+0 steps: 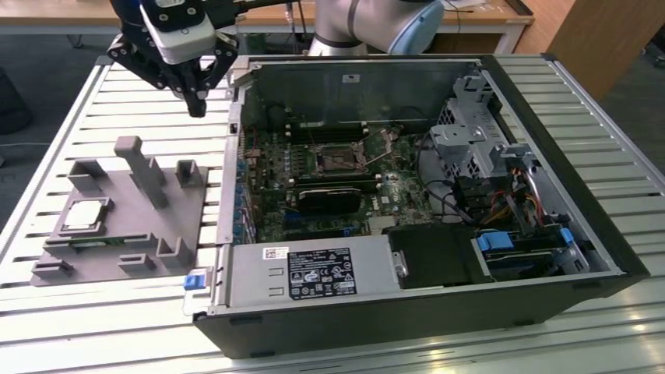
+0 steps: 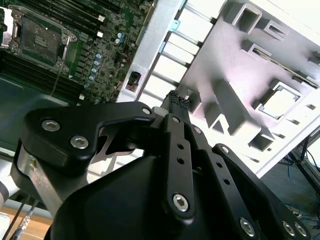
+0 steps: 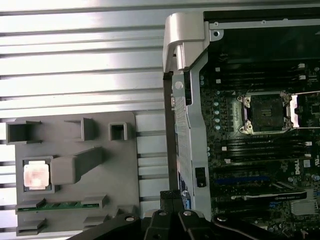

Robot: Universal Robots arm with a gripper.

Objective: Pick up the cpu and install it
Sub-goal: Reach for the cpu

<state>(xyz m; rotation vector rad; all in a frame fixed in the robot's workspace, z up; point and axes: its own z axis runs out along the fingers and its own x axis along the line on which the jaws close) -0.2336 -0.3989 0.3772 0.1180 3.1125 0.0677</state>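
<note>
Exterior view is showing the pincer (image 1: pixel 196 106) hanging closed and empty; the cpu (image 1: pixel 86 216) is lying well apart from it, in the gray fixture (image 1: pixel 195 209).

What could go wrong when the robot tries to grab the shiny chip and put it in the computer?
The cpu lies low in the gray fixture beside a tall post, so the gripper, shut for now, might bump that post. The chip is flat, so it could slip. The open socket sits inside the case, so the arm might clip the metal wall.
</note>
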